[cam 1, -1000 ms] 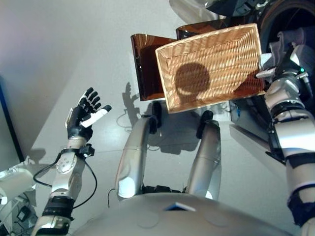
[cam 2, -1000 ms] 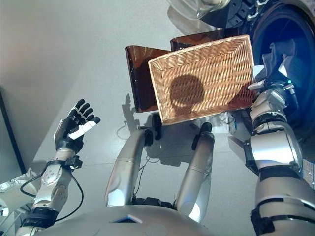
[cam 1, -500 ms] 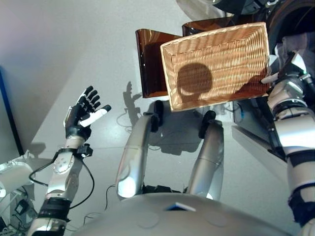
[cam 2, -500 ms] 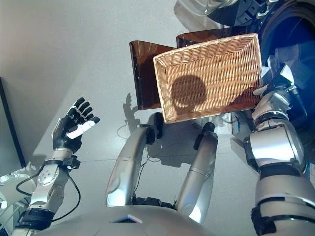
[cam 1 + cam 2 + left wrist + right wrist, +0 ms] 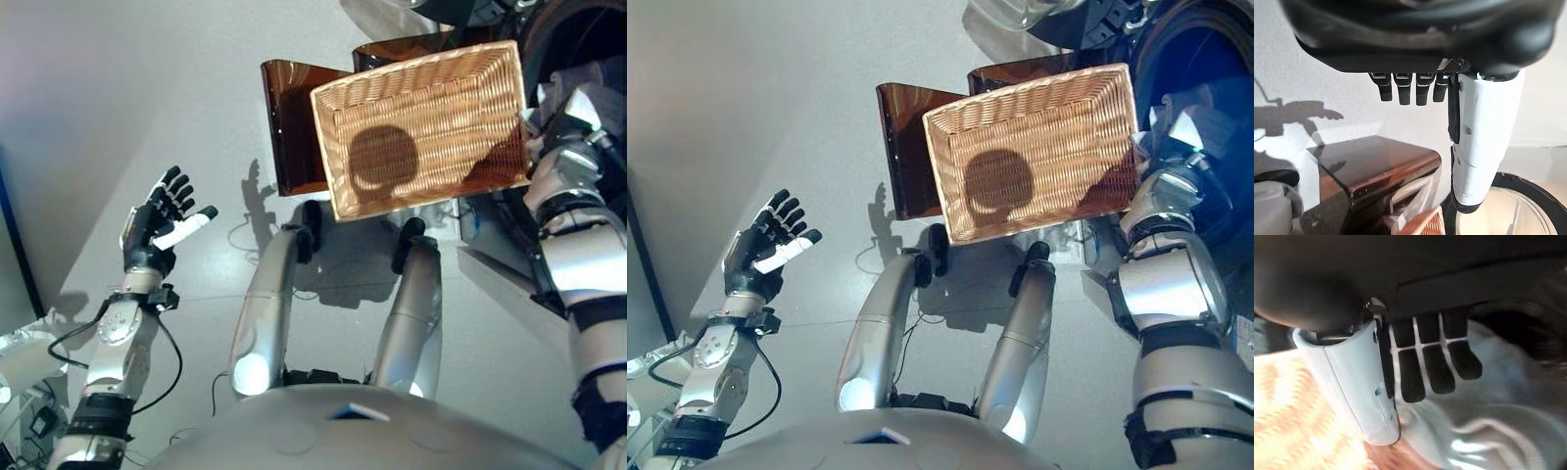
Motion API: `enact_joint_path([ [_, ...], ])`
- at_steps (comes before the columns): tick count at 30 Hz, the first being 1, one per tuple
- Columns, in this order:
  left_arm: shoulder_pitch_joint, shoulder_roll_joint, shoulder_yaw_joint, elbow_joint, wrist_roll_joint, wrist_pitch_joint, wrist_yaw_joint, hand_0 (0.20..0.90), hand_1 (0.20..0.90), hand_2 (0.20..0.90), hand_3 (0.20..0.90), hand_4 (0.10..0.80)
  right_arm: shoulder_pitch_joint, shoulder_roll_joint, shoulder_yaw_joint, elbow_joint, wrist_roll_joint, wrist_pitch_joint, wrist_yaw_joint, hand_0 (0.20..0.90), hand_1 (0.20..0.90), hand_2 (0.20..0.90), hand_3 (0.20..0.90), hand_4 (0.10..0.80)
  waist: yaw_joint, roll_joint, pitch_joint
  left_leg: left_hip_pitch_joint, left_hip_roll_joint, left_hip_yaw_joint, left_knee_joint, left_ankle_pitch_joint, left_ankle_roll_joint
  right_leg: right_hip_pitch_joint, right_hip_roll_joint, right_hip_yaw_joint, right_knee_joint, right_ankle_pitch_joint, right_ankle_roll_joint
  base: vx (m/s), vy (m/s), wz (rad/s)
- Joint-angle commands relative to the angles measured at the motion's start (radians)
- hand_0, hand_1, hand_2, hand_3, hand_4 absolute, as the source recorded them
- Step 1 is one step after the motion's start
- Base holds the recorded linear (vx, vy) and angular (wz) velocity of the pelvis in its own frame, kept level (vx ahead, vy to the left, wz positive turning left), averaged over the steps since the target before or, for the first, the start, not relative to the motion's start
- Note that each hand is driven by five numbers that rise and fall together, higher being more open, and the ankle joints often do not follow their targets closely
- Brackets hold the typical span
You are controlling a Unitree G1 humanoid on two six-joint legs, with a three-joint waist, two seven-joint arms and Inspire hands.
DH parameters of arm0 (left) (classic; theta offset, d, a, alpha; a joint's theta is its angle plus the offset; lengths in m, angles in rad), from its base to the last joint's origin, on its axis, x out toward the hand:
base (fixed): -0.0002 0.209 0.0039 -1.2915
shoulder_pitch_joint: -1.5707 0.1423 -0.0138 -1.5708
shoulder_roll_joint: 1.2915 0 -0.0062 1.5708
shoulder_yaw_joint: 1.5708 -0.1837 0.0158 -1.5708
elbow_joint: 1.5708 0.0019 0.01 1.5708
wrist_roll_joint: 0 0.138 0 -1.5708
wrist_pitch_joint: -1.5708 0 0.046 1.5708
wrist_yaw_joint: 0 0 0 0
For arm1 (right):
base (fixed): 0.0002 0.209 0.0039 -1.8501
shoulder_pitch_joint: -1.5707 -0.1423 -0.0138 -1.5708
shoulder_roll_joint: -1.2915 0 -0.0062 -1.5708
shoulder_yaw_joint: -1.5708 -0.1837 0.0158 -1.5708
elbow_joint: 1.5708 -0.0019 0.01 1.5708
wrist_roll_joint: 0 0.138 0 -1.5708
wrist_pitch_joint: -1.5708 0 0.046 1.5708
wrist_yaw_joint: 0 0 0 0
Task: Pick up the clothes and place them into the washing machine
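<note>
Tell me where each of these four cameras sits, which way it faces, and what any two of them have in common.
Left eye view: on the head, looking down at the wicker basket, with the raised, open left hand and both arms.
Right eye view: beside it, same scene, nearer the washing machine drum.
Left wrist view: along the open left hand toward the brown stand.
Right wrist view: along the right hand, fingers on pale cloth past the basket's rim.
Shared: basket and stand show in both eye views.

We are looking down at a pale grey floor point(image 5: 147, 88). Two brown translucent panels point(image 5: 292, 127) are standing on it. A woven wicker basket point(image 5: 426, 127) is partly hiding them.
</note>
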Motion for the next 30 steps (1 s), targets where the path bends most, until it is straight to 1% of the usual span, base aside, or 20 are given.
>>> enact_joint_path([
  [1,0.018,-0.006,0.122,0.002,0.018,-0.061,0.038,0.9,0.9,0.9,0.9,0.8,0.051,-0.031,-0.175,-0.037,0.367,-0.099,-0.141,0.2,0.2,0.2,0.2,0.3,-0.001,-0.001,-0.051,0.004,0.014,-0.032,-0.095,0.006,-0.069,-0.05,0.026,-0.051,-0.064,0.077,-0.075,0.0,0.0,0.0],
  [3,0.018,0.0,0.123,0.017,0.022,-0.061,0.039,0.9,0.9,0.9,0.9,0.8,0.077,-0.026,-0.299,-0.031,0.589,-0.187,-0.178,0.2,0.2,0.2,0.2,0.3,-0.007,-0.001,-0.049,0.005,0.013,-0.033,-0.103,0.007,-0.069,-0.048,0.029,-0.052,-0.071,0.075,-0.076,0.0,0.0,0.0],
  [5,0.027,0.01,0.132,0.017,0.014,-0.064,0.043,0.9,0.9,0.9,0.9,0.8,0.083,-0.045,-0.359,-0.031,0.71,-0.241,-0.201,0.2,0.2,0.2,0.2,0.3,-0.006,-0.002,-0.047,0.006,0.013,-0.031,-0.109,0.01,-0.07,-0.048,0.031,-0.051,-0.076,0.074,-0.077,0.0,0.0,0.0],
  [7,0.041,0.013,0.141,0.015,0.001,-0.066,0.045,0.9,0.9,0.9,0.9,0.8,0.09,-0.039,-0.42,-0.042,0.852,-0.303,-0.212,0.2,0.2,0.2,0.2,0.3,-0.007,0.002,-0.044,0.005,0.012,-0.03,-0.116,0.014,-0.071,-0.047,0.036,-0.049,-0.082,0.073,-0.078,0.0,0.0,0.0],
  [11,0.054,0.029,0.117,0.01,-0.025,-0.073,0.045,0.9,0.9,0.9,0.9,0.8,0.067,-0.046,-0.451,-0.012,1.003,-0.371,-0.221,0.2,0.2,0.2,0.2,0.3,-0.003,0.014,-0.039,0.007,0.007,-0.03,-0.129,0.024,-0.075,-0.043,0.035,-0.049,-0.091,0.069,-0.076,0.0,0.0,0.0],
  [13,0.055,0.033,0.098,0.004,-0.042,-0.08,0.046,0.9,0.9,0.9,0.9,0.8,0.042,-0.052,-0.428,-0.009,0.999,-0.375,-0.236,0.2,0.2,0.2,0.2,0.3,0.002,0.021,-0.036,0.008,0.007,-0.031,-0.129,0.026,-0.076,-0.041,0.035,-0.052,-0.09,0.068,-0.076,0.0,0.0,0.0],
  [14,0.056,0.033,0.087,0.002,-0.05,-0.086,0.045,0.9,0.9,0.9,0.9,0.8,0.034,-0.05,-0.41,-0.012,0.977,-0.373,-0.239,0.392,0.392,0.392,0.392,0.437,0.003,0.023,-0.035,0.009,0.006,-0.032,-0.131,0.027,-0.076,-0.04,0.035,-0.052,-0.09,0.067,-0.076,0.0,0.0,0.0],
  [15,0.055,0.036,0.079,-0.001,-0.052,-0.088,0.045,0.9,0.9,0.9,0.9,0.8,0.032,-0.049,-0.387,-0.018,0.945,-0.364,-0.234,0.9,0.9,0.9,0.9,0.8,0.005,0.024,-0.036,0.008,0.005,-0.034,-0.13,0.028,-0.075,-0.041,0.035,-0.051,-0.09,0.067,-0.075,0.0,0.0,0.0],
  [16,0.056,0.035,0.079,-0.001,-0.052,-0.088,0.045,0.9,0.9,0.9,0.9,0.8,0.031,-0.049,-0.386,-0.018,0.943,-0.363,-0.235,0.9,0.9,0.9,0.9,0.8,0.004,0.025,-0.036,0.007,0.004,-0.034,-0.13,0.028,-0.075,-0.041,0.035,-0.052,-0.09,0.067,-0.075,0.0,0.0,0.0],
  [20,0.046,0.033,0.05,-0.009,-0.054,-0.109,0.044,0.9,0.9,0.9,0.9,0.8,0.02,-0.056,-0.31,-0.054,0.824,-0.344,-0.244,0.9,0.9,0.9,0.9,0.8,0.006,0.027,-0.044,0.004,0.005,-0.035,-0.129,0.028,-0.074,-0.045,0.035,-0.056,-0.084,0.067,-0.073,0.0,0.0,0.0],
  [23,0.04,0.033,0.045,-0.003,-0.045,-0.117,0.044,0.9,0.9,0.9,0.9,0.8,0.026,-0.056,-0.295,-0.058,0.789,-0.344,-0.24,0.9,0.9,0.9,0.9,0.8,0.005,0.024,-0.048,0.004,0.007,-0.037,-0.13,0.028,-0.073,-0.044,0.034,-0.06,-0.086,0.068,-0.071,0.0,0.0,0.0],
  [27,0.032,0.029,0.051,0.005,-0.04,-0.125,0.051,0.9,0.9,0.9,0.9,0.8,0.057,-0.058,-0.284,-0.118,0.74,-0.348,-0.232,0.9,0.9,0.9,0.9,0.8,0.0,0.018,-0.046,0.006,0.008,-0.037,-0.13,0.026,-0.072,-0.044,0.034,-0.062,-0.085,0.07,-0.071,0.0,0.0,0.0],
  [30,0.031,0.026,0.054,0.017,-0.036,-0.127,0.053,0.9,0.9,0.9,0.9,0.8,0.08,-0.065,-0.272,-0.126,0.703,-0.334,-0.213,0.9,0.9,0.9,0.9,0.8,-0.002,0.01,-0.043,0.005,0.009,-0.038,-0.127,0.024,-0.072,-0.045,0.035,-0.06,-0.082,0.071,-0.072,0.0,0.0,0.0],
])
